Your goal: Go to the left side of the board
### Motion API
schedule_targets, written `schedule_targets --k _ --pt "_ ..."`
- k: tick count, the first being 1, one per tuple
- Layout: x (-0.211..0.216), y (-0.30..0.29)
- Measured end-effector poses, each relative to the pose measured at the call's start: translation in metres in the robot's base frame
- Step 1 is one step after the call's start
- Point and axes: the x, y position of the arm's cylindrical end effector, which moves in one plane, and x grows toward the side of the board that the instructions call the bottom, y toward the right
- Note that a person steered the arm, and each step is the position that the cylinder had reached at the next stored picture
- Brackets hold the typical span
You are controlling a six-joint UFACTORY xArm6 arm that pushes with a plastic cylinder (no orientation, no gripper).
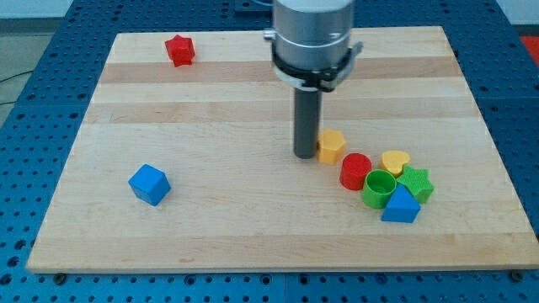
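Note:
My tip [304,155] rests on the wooden board [210,109] a little right of its middle, touching or just left of a yellow hexagonal block [332,146]. To the right of that lie a red cylinder [355,171], a yellow heart [395,161], a green ring-shaped cylinder [378,188], a green star [416,183] and a blue triangle [400,205], bunched together. A blue cube [149,183] sits on the board's left part near the view's bottom. A red star [179,50] sits near the view's top left.
The board lies on a blue perforated table [34,101]. The arm's grey body [312,34] hangs over the board's top middle.

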Motion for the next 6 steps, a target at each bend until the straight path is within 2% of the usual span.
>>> schedule_targets --k 2,4,5,6 --pt "-0.034 -0.012" --pt "-0.024 -0.005" --pt "-0.034 -0.030" --pt "-0.059 -0.097"
